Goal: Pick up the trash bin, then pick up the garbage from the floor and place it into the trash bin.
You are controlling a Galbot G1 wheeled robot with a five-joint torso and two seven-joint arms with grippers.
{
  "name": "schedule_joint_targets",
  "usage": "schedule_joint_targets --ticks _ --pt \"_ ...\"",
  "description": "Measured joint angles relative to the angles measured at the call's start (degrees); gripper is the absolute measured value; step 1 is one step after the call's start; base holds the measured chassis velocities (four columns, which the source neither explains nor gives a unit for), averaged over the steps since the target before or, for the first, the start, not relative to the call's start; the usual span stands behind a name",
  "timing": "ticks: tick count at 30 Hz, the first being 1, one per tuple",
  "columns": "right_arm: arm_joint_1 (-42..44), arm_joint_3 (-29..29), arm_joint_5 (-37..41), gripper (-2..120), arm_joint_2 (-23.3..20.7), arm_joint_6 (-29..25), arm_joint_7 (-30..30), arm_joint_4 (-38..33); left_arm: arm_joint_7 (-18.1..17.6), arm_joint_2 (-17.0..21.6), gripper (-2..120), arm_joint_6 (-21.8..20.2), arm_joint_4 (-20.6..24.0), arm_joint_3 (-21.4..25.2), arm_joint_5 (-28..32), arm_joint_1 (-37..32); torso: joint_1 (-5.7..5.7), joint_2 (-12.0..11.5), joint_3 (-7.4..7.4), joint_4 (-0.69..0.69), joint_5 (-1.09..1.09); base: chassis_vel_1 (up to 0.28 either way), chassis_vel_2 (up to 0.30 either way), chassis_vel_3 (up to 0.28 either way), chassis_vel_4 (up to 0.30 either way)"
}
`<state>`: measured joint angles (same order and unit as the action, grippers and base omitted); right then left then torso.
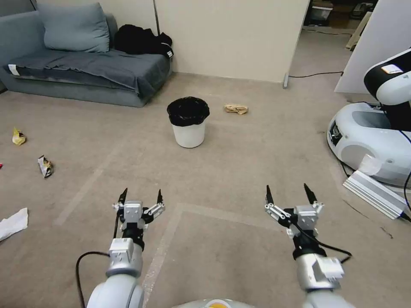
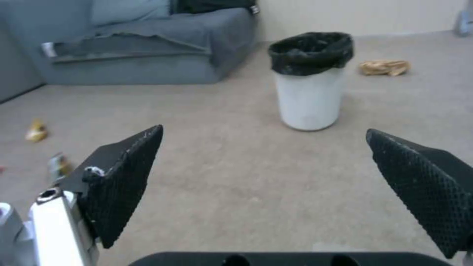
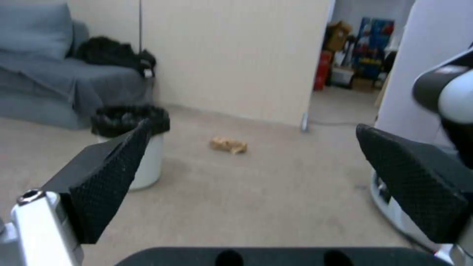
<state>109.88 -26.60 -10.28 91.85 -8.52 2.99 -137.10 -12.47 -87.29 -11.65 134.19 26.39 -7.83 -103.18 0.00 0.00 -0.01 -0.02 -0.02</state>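
The left pincer point(image 1: 142, 196) hangs well above the carpet point(image 1: 222, 171), its two black fingers spread wide with nothing between them. The right pincer point(image 1: 289, 191) hangs level with it, well apart to its right, spread just as wide and empty.

The bin point(image 1: 188, 122) stands upright on the carpet well ahead of both pincers, roughly between their lines and a little nearer the left one's. Its black liner point(image 1: 188, 110) is bunched over the rim. In the left wrist view the bin point(image 2: 310, 81) shows ahead between the fingertips; in the right wrist view the bin point(image 3: 140, 147) sits partly behind that pincer's left finger point(image 3: 106, 184).

A tan paper wad point(image 1: 236, 108) lies on the carpet beyond the bin and just to its right, ahead of the right pincer; it also shows from the left wrist point(image 2: 385, 67) and from the right wrist point(image 3: 229, 145).

Far off to the left of the left pincer lie more pieces: a yellow wrapper point(image 1: 18, 137), a second crumpled wrapper point(image 1: 45, 166) nearer, whose colour is hard to make out, and a white tissue point(image 1: 13, 222) nearest of the three, about level with the pincer's wrist.

A grey sofa point(image 1: 85, 68) stands beyond the bin to the left, with a black bundle point(image 1: 143, 40) on its far end. Another white robot base point(image 1: 368, 141) stands far right of the right pincer, with a metal rail point(image 1: 374, 193) beside it.
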Motion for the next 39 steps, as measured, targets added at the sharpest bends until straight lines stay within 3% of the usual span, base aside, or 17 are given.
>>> schedule_joint_targets --ticks 3,6,27,39 --pt "1.3 0.9 0.3 100 0.3 -1.1 0.2 -1.4 -4.4 -0.4 100 -4.0 6.8 -1.9 -2.8 -5.0 0.0 0.0 0.0 0.03 0.03 0.0 0.0 0.0 0.0" --pt "1.4 1.0 0.3 100 0.3 -1.1 0.1 -1.4 -5.9 -0.2 100 -5.1 8.3 -2.9 -3.9 -6.4 0.0 0.0 0.0 0.03 0.04 0.0 0.0 0.0 0.0" --pt "1.2 0.7 0.4 100 0.4 -1.2 -0.9 -0.9 -5.9 0.2 100 -5.1 7.8 -3.1 -4.4 -6.4 0.0 0.0 0.0 0.02 0.02 0.0 0.0 0.0 0.0" --pt "1.1 0.6 0.5 100 0.3 -1.2 -1.0 -0.6 -5.1 0.2 100 -4.7 7.5 -3.6 -5.5 -6.4 0.0 0.0 0.01 0.02 0.04 -0.134 0.144 0.143 -0.138"
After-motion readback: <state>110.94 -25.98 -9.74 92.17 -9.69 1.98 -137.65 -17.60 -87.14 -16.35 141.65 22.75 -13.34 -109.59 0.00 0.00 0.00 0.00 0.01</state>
